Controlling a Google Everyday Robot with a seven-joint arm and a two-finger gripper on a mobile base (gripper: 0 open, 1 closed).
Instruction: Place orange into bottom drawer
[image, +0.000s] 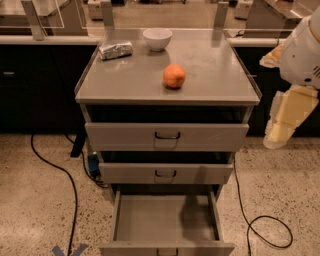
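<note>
The orange (174, 76) sits on the grey cabinet top (125, 85), right of centre and towards the front. The bottom drawer (165, 220) is pulled open and its plain grey floor is bare. The two upper drawers (166, 136) are pushed in. My gripper (286, 120) hangs at the right edge of the view, beside the cabinet's right side. It is higher than the cabinet top and well apart from the orange, and nothing shows in it.
A white bowl (157, 38) and a crumpled silver packet (115, 50) lie at the back of the cabinet top. Black cables (55, 170) run over the speckled floor on both sides of the cabinet. Dark counters stand behind.
</note>
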